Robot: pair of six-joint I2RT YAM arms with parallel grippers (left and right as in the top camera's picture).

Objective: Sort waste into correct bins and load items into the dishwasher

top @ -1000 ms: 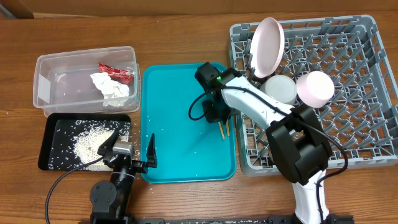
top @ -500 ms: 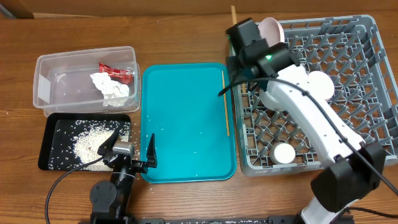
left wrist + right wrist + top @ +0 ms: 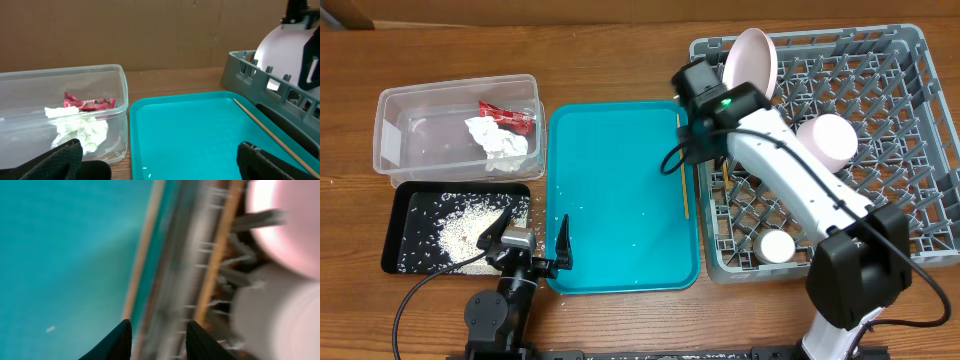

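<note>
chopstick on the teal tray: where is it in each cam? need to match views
Overhead: chopstick lies along the right edge of the teal tray, beside the dish rack.
Left wrist: chopstick is a thin diagonal at right, running to the lower right.
Right wrist: chopstick is a blurred tan stripe left of centre.
Shared landmark: the teal tray's edge against the dish rack.

Left arm (image 3: 498,310): folded low at my near side, wrist level. Left gripper (image 3: 527,242): faces forward, both fingers spread wide. Right arm (image 3: 800,190): stretched forward and across to the left, wrist turned down. Right gripper (image 3: 157,335): points downward, fingers (image 3: 120,340) parted by a narrow gap. That wrist's view is blurred.
</note>
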